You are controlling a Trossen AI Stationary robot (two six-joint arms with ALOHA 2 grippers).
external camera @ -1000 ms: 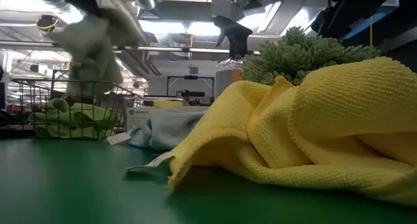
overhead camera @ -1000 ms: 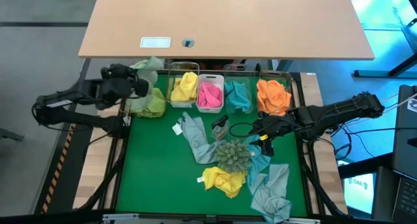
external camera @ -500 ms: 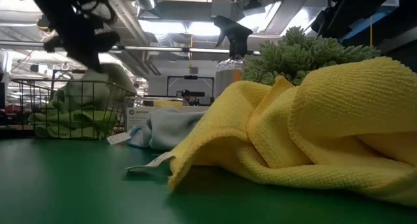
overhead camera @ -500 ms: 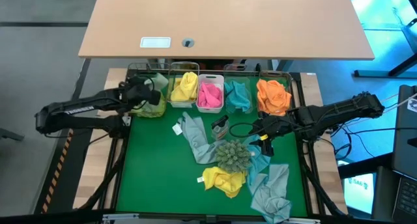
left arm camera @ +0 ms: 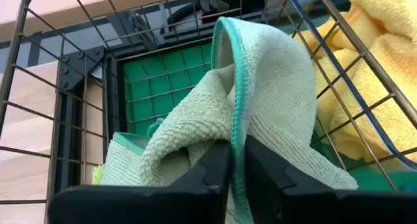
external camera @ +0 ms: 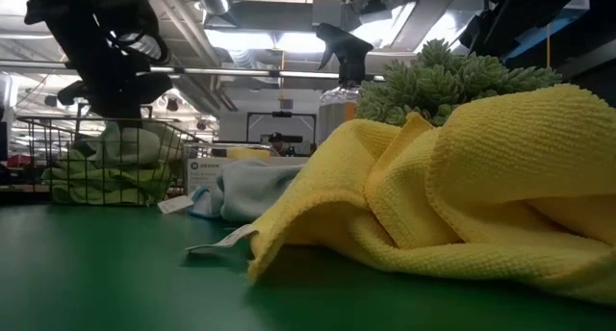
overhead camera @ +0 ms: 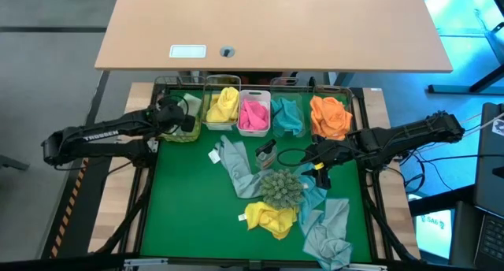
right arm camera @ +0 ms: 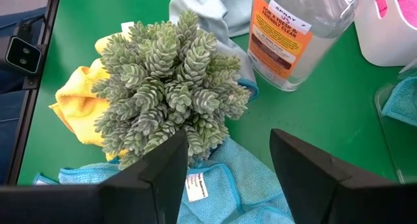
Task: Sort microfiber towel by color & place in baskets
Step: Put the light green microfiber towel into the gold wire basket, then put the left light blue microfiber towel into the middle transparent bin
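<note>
The pale green towel sits folded inside the wire basket at the left end of the basket row, its teal hem pinched between the nearly closed fingers of the left gripper, which reaches into that basket, probably so the towel lands with the other green cloth. Right of that basket stand the yellow, pink, teal and orange bins. Further right, the right gripper waits half open and empty above the spiky green ball.

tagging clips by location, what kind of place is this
Probably a robotics lab or workshop: exposed ceiling ducts and strip lights overhead, a wooden desk behind the green table, monitors alongside.
</note>
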